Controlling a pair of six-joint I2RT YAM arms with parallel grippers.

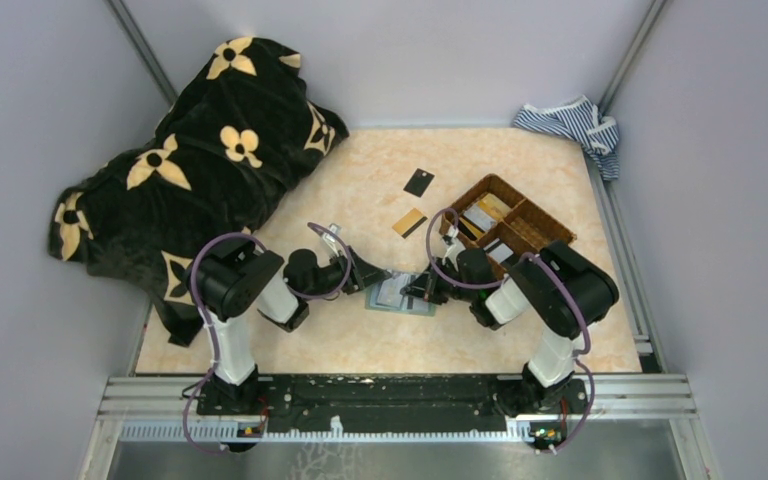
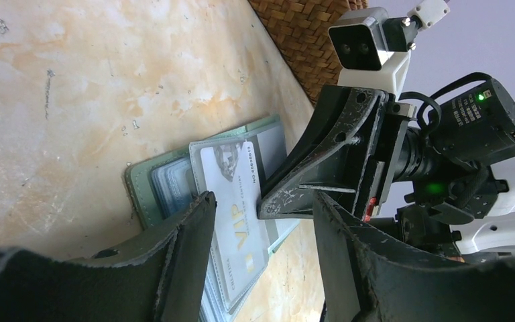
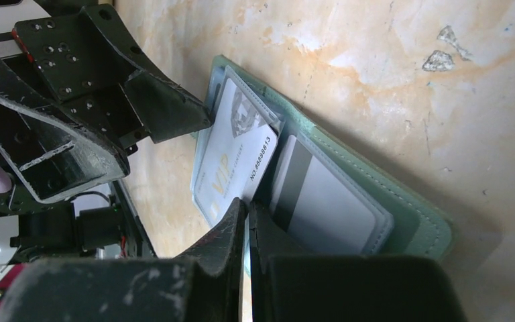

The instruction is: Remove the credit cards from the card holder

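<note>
Clamping right fingers (image 3: 226, 235) on the credit card (image 3: 231, 161) in the card holder (image 3: 406, 216), left fingers (image 2: 191, 235) apart, we see the basket (image 2: 292, 30) beside, open desk (image 1: 360, 345) toward us.

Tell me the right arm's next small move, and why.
Probably pull the VIP card clear of the wallet: the right gripper is shut on its edge, it sits partly in its pocket, the open left gripper touches the wallet.

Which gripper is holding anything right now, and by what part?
The right gripper pinches the VIP card by its edge. The left gripper is open and holds nothing.
</note>
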